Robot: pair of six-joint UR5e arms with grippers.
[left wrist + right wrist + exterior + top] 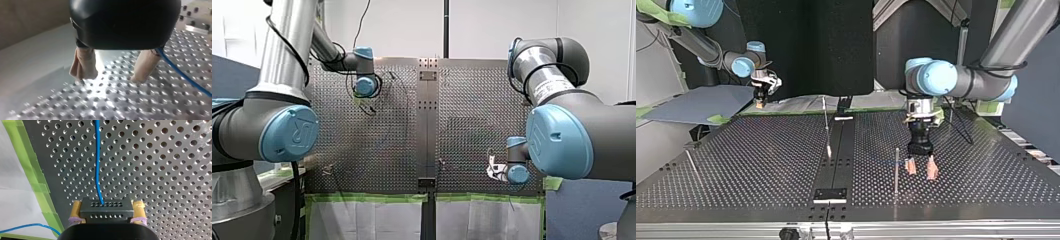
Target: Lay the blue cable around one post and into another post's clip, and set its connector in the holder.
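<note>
Where the dark centre strip (835, 160) divides the perforated tabletop (761, 160), my two arms stand on opposite sides of it. My right tool (107, 206) is clamped on the black connector (106, 212), whose face of small holes sits squarely between the yellow pads (75, 210). In the top view this tool hangs well to the strip's left and past its far end, at the back edge of the tabletop. The blue cable (98, 162) leaves the connector's face and runs straight away from the tool over the holes. A second stretch of it curves across the pale sheet (12, 195) on the other side of the green tape (37, 182) that borders the tabletop. My left tool (921, 172) stands to the strip's right, about level with the strip's middle, pointing down with its tips close over the tabletop. Its beige pads (83, 65) are apart and nothing lies between them. In the left wrist view the cable passes just beside the outer face of one pad and runs on over the holes, outside the gap; whether it touches that pad I cannot tell. A thin upright post (896, 170) stands between this tool and the strip, near the tool. A thin leaning post (826, 125) rises at the strip's left edge, further back. In the top view the cable is too thin to trace.
</note>
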